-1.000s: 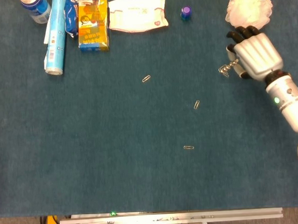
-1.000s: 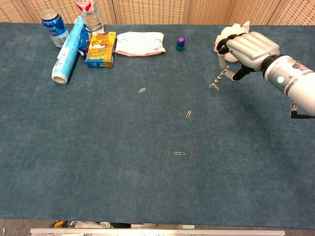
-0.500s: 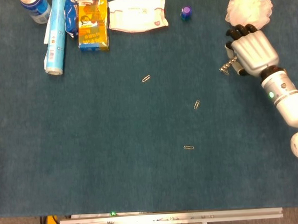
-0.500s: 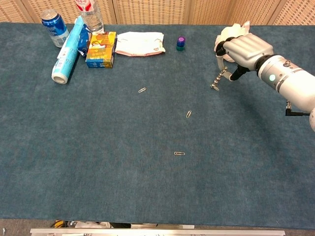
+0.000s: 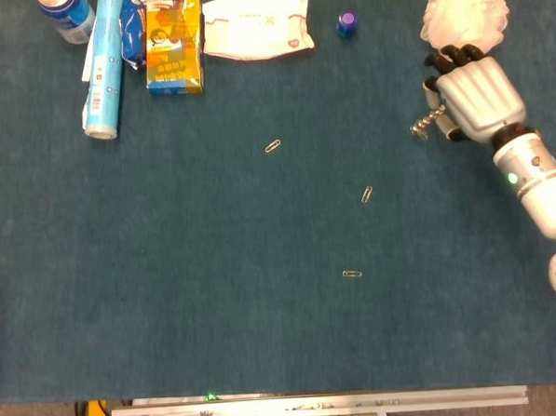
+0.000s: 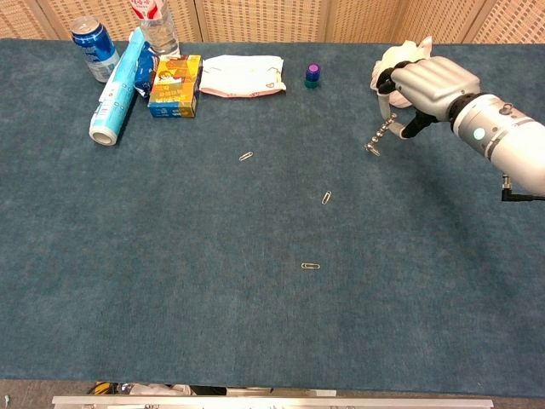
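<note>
One hand shows, the right hand, and it holds a short string of silver metal balls, with paper clips hanging at its lower end, and the string slants toward the blue surface. In the chest view the string of balls hangs below the right hand with its tip at or just above the cloth; contact cannot be told. Taking the string of balls as landmark, a white mesh bath puff lies just behind it, nearly touching the fingertips. A small purple cap sits further back and to the left. Three paper clips lie scattered left of the string of balls and toward the near edge. Far to the left stand a tissue pack, an orange box, a blue roll and a can. No left hand appears in either view.
</note>
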